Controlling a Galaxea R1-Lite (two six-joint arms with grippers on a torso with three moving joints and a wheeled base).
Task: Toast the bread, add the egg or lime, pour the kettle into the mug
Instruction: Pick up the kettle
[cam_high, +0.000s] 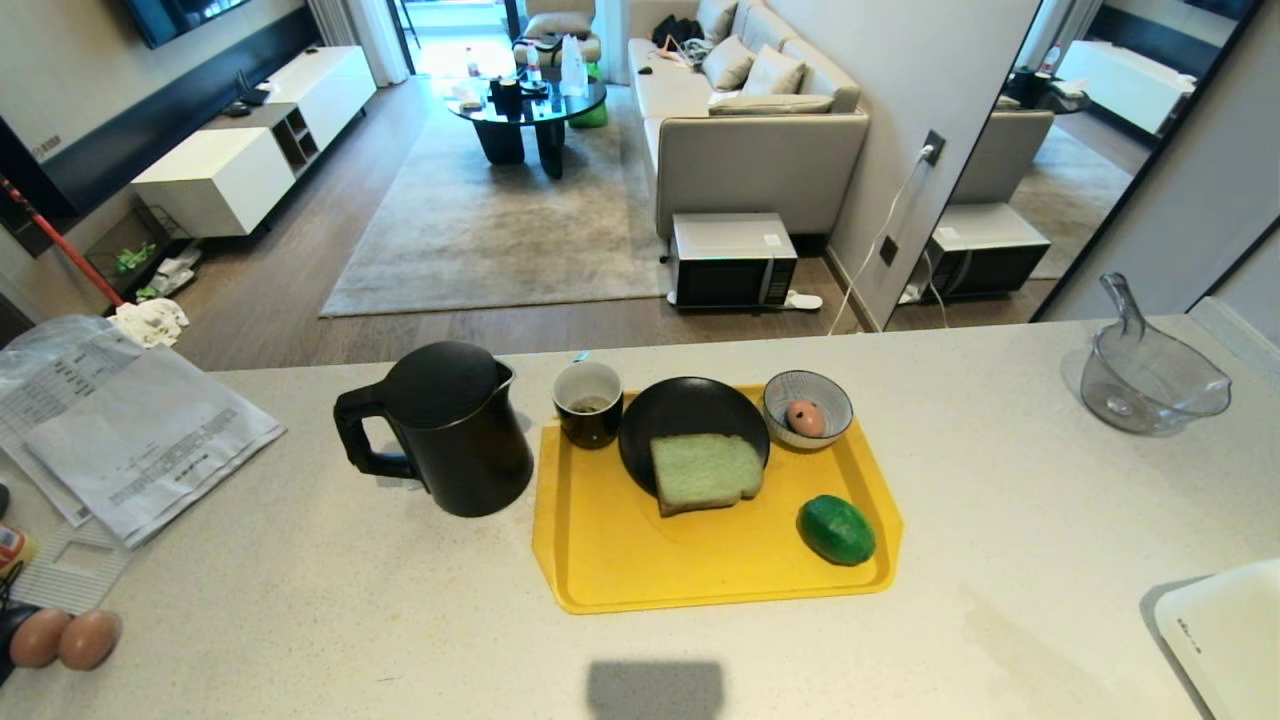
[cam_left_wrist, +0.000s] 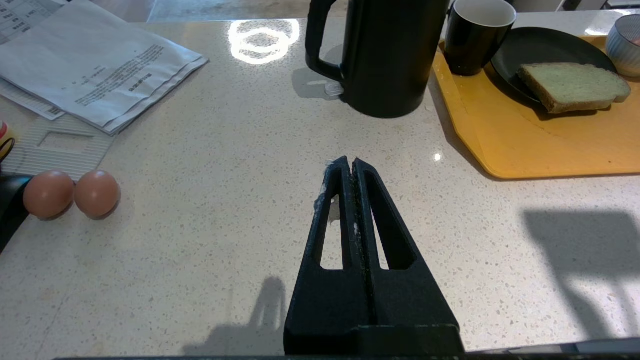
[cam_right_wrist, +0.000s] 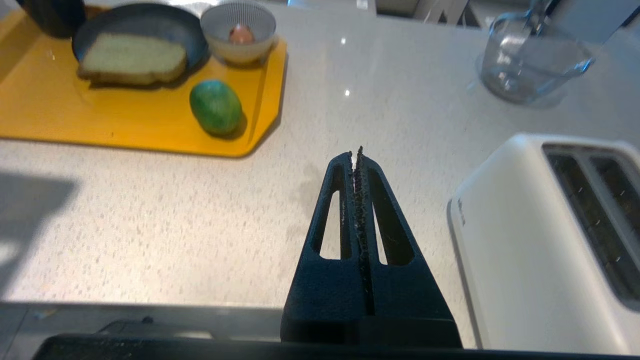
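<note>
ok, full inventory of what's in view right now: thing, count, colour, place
kettle: 1, matte black, on counter left of tray
tray: 1, yellow, counter centre
mug: 1, black outside, white inside, tray's far left corner
plate: 1, black, on tray
bread: 1 slice, pale green, brown crust, on plate, overhanging its near rim
bowl: 1, blue-and-white, tray's far right corner
egg in bowl: 1, brown
lime: 1, green, tray's near right
loose eggs: 2, brown, counter's near left edge
papers: stack, white, counter's far left
glass jug: 1, clear, counter's far right
toaster: 1, white, counter's near right
left gripper: black, shut, empty, over bare counter
right gripper: black, shut, empty, between tray and toaster
</note>
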